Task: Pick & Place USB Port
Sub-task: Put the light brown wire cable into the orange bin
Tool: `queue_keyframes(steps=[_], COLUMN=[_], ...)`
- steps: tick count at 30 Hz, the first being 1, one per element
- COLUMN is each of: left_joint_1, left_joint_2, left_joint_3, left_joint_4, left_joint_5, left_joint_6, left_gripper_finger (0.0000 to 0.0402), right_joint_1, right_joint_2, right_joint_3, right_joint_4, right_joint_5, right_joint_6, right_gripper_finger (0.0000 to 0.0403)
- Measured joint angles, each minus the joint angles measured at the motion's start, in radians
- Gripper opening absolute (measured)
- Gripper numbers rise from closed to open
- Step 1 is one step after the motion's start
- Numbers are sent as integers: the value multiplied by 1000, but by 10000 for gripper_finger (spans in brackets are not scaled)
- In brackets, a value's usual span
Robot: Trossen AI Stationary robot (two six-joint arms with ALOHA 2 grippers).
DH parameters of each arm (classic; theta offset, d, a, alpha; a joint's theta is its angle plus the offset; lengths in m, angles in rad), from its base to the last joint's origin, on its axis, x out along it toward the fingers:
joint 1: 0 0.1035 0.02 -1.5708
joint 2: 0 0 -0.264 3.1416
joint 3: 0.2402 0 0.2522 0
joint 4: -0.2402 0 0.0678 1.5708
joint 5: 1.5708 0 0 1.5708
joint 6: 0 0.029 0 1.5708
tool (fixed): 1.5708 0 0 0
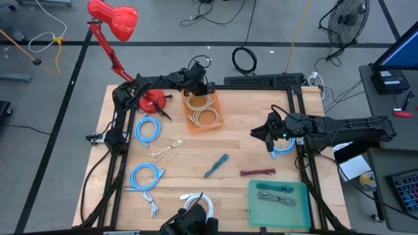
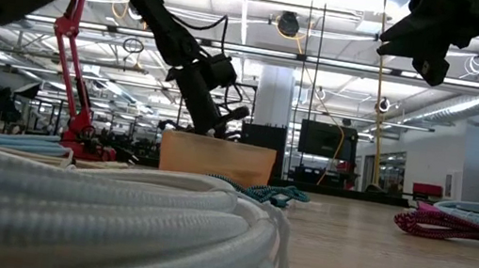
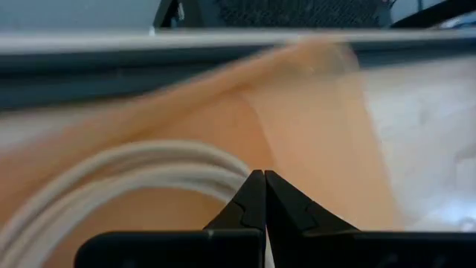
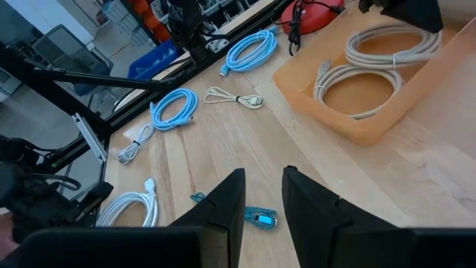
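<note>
The left claw (image 1: 198,87), shut and empty, hangs over the orange bin (image 1: 205,111) at twelve o'clock, likely just after dropping a white cable (image 1: 208,117) there. The right claw (image 1: 268,134), part-open and empty, hovers at three o'clock.

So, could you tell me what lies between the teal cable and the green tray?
In the high view, a maroon cable lies between the teal cable and the green tray.
</note>
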Motion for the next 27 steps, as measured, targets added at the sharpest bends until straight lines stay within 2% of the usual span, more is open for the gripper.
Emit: queue_keyframes(steps=[5, 9, 16, 20, 27], left_joint_1=[-9, -22, -103, -173, -282], left_joint_2=[-1, -11, -14, -15, -15], left_joint_3=[4, 64, 267, 372, 412], left_joint_4=[31, -18, -319, -533, -799], left_joint_5=[25, 57, 70, 15, -63], left_joint_6=[-1, 27, 194, 285, 319], left_gripper_finger=[0, 0, 0, 0, 0], right_joint_1=[0, 0, 0, 0, 0], right_joint_2=[0, 0, 0, 0, 0], right_joint_3=[0, 0, 0, 0, 0], right_joint_4=[0, 1, 4, 4, 4], right_joint_5=[-1, -2, -3, -3, -7], right_joint_6=[10, 5, -20, -35, -39], right_gripper_finger=[84, 84, 84, 84, 84])
